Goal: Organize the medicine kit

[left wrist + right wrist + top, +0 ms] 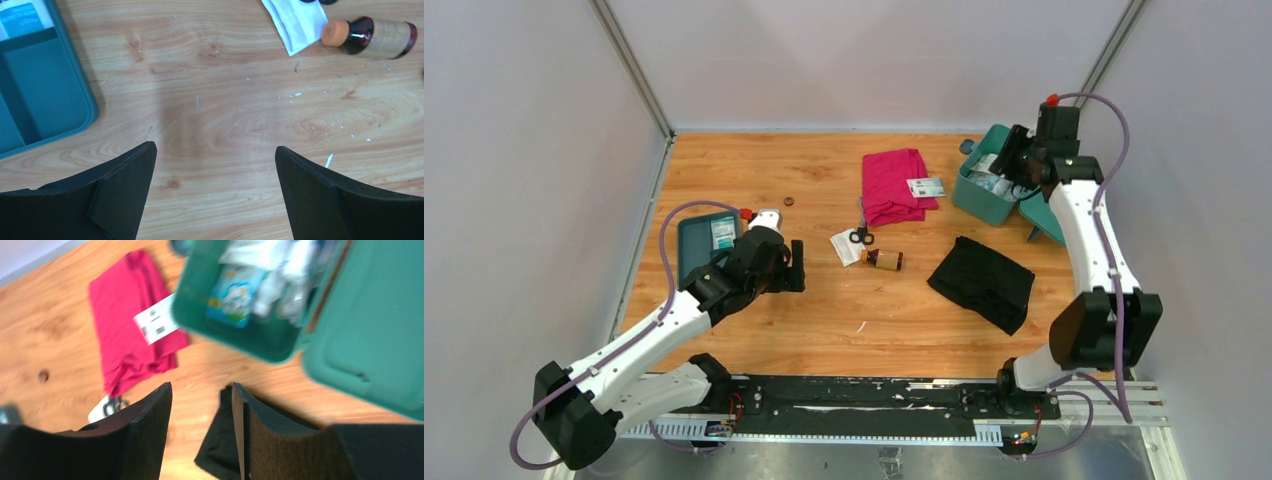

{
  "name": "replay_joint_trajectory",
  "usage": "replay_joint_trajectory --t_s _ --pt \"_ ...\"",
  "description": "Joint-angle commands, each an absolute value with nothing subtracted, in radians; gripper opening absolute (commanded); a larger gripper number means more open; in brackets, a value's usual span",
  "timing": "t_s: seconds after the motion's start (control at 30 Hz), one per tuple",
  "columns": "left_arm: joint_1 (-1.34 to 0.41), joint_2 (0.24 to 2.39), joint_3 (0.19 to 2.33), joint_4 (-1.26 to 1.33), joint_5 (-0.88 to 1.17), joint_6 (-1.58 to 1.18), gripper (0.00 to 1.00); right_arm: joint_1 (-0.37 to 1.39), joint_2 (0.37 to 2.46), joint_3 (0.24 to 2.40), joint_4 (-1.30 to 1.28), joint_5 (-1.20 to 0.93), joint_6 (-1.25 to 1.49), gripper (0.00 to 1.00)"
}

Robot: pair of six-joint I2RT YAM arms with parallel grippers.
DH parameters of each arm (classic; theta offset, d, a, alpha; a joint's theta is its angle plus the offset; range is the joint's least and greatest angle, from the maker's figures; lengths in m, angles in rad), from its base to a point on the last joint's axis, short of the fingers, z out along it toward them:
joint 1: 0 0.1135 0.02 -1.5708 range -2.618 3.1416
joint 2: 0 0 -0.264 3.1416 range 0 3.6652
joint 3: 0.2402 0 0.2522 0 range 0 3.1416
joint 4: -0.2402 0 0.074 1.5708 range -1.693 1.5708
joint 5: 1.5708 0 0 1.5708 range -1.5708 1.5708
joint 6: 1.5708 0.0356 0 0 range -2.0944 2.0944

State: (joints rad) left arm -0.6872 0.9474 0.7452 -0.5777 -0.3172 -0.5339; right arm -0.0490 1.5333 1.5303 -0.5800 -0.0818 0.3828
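Wooden surface [824, 330]: brown glass bottle [372, 36], orange cap, lying crosswise well left of teal-green plastic medicine kit [979, 200], nearer left fingers [120, 200], spread wide, empty; right fingers [272, 440] parted, empty, above kit.

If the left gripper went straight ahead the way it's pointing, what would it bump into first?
Probably the bare wooden table: the left gripper, jaws open, frames nothing else. The brown bottle lies farther off to the side. Depth is unclear.

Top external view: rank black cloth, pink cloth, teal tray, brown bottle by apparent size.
1. black cloth, slightly the largest
2. pink cloth and teal tray: look alike, and the tray is partly hidden, so not ranked
3. brown bottle, clearly smallest
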Motion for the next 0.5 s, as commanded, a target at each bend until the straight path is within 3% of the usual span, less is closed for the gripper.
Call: replay_joint_trajectory --t_s 0.0,0.23,0.47 --pt "-0.623 0.958 0.758 -0.57 -0.315 -0.502 0.94 0.105 1.391 1.366 -0.563 -0.177 0.384 0.51" --pt "-0.434 1.107 0.789 -0.549 -0.357 -0.496 0.79 0.298 1.164 1.119 -0.524 -0.239 0.445 0.46" --pt "-0.316 1.316 0.857 -0.483 -0.396 -0.466 0.73 0.384 1.023 0.995 -0.575 -0.274 0.444 0.45"
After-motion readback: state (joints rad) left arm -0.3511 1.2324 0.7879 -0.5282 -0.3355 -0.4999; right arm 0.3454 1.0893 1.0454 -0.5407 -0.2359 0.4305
